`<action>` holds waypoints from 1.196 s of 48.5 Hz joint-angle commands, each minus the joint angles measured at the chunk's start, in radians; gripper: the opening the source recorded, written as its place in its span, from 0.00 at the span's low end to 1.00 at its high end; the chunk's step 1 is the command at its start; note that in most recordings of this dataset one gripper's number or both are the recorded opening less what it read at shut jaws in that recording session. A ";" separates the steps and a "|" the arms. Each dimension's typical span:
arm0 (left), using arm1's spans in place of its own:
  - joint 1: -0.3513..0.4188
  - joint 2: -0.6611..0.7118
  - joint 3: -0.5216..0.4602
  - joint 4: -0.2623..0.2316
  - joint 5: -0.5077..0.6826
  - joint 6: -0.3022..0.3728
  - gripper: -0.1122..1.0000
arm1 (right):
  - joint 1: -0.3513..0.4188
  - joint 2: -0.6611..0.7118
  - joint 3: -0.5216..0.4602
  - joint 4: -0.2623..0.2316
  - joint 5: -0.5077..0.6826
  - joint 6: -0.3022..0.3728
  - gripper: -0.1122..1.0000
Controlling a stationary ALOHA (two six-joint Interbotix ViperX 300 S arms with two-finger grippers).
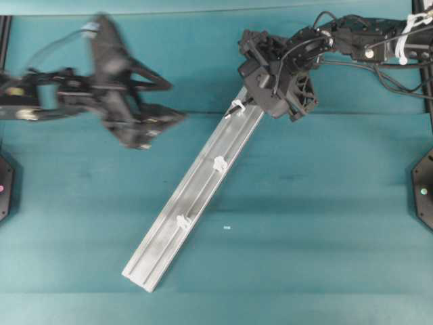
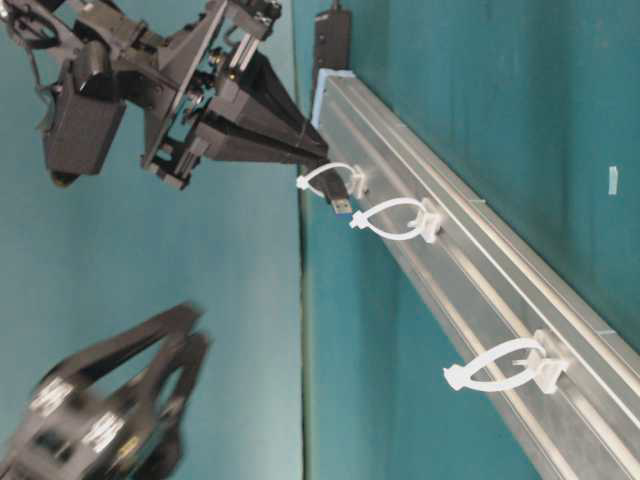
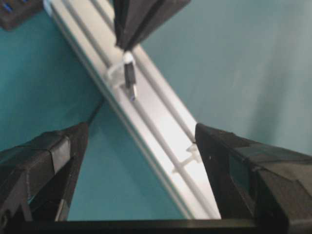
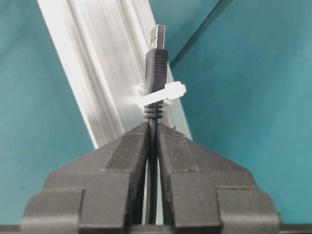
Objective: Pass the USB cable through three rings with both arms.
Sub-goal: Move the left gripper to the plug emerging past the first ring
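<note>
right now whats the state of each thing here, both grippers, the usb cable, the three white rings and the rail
black right gripper: shut on the USB cable
dark grey USB cable: metal-tipped plug poking through the first ring, held just behind the plug
first translucent white ring: threaded
middle white ring: not threaded
last white ring: not threaded
black left gripper: open, holding nothing
long silver aluminium rail: lying flat, diagonal on the table

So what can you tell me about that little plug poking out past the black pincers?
The USB cable ends in a slim plug: dark grey moulded body, ribbed collar, flat silver metal tip. It points along the silver rail, threaded through the first ring, a translucent white loop that wraps its body. The right gripper is shut on the thin cable just behind the collar. The left gripper is open and apart from it.
</note>
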 commanded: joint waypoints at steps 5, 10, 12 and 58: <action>0.002 0.086 -0.075 0.003 -0.003 0.000 0.95 | -0.003 0.003 -0.009 0.006 -0.005 -0.038 0.19; 0.003 0.120 -0.104 0.003 -0.003 -0.002 0.95 | -0.006 0.003 -0.009 0.006 -0.002 -0.051 0.19; 0.003 0.130 -0.110 0.003 -0.003 -0.003 0.95 | -0.006 0.003 -0.009 0.006 -0.002 -0.057 0.19; 0.003 0.402 -0.288 0.003 -0.009 -0.011 0.94 | 0.003 0.003 -0.009 0.023 0.018 -0.087 0.19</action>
